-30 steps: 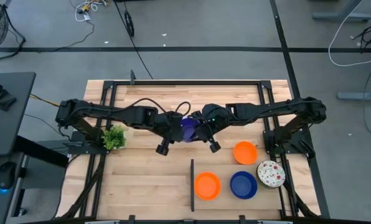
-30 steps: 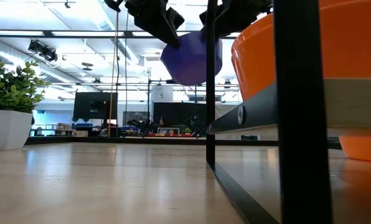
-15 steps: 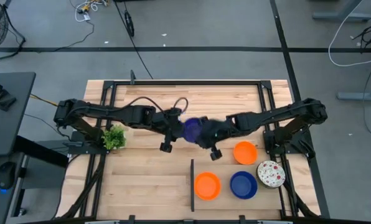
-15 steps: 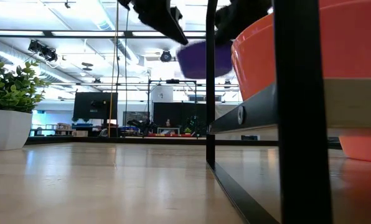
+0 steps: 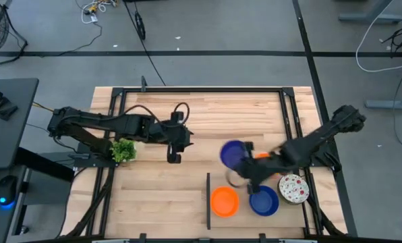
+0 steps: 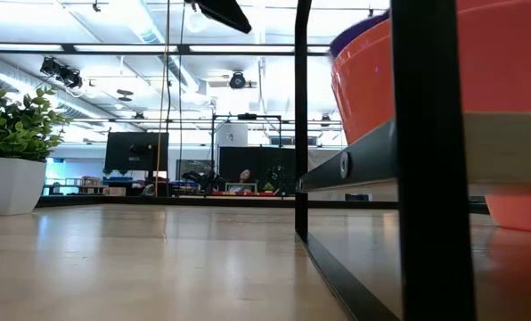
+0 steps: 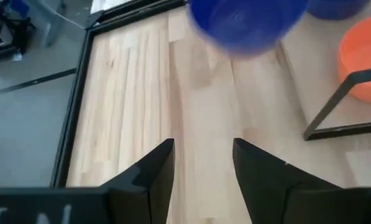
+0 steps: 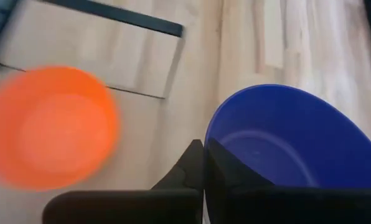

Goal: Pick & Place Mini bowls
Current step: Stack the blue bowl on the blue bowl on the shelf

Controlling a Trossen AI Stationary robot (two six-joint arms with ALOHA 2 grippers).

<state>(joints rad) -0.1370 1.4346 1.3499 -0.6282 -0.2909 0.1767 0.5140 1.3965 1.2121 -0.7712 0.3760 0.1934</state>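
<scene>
In the high view my right gripper (image 5: 245, 170) is shut on a blue mini bowl (image 5: 232, 154), which it carries in the air over the table's right half. Below rest an orange mini bowl (image 5: 224, 201) and a second blue one (image 5: 264, 200), both on a raised wooden shelf, and a white red-speckled one (image 5: 293, 188). Another orange bowl (image 5: 262, 156) is mostly hidden by the right arm. My left gripper (image 7: 204, 165) stands open left of centre with nothing between its fingers; the carried bowl (image 7: 248, 22) shows beyond them. My right gripper pinches the carried bowl's rim (image 8: 213, 146) at the side nearest the wrist. One finger (image 8: 188, 169) is outside the wall and the other appears to be inside the hollow. The bowl is lifted clear of the table and tilted.
A thin black divider (image 5: 208, 200) stands upright on the table beside the orange bowl. A small potted plant (image 5: 123, 150) sits at the left. Black frame rails (image 5: 286, 115) run along the table's edges. Bare wood lies between the plant and the divider.
My left gripper has opened, let go of the blue bowl and risen a little. My right gripper has shut on the bowl and carried it toward the right and near edges, toward the resting bowls.
</scene>
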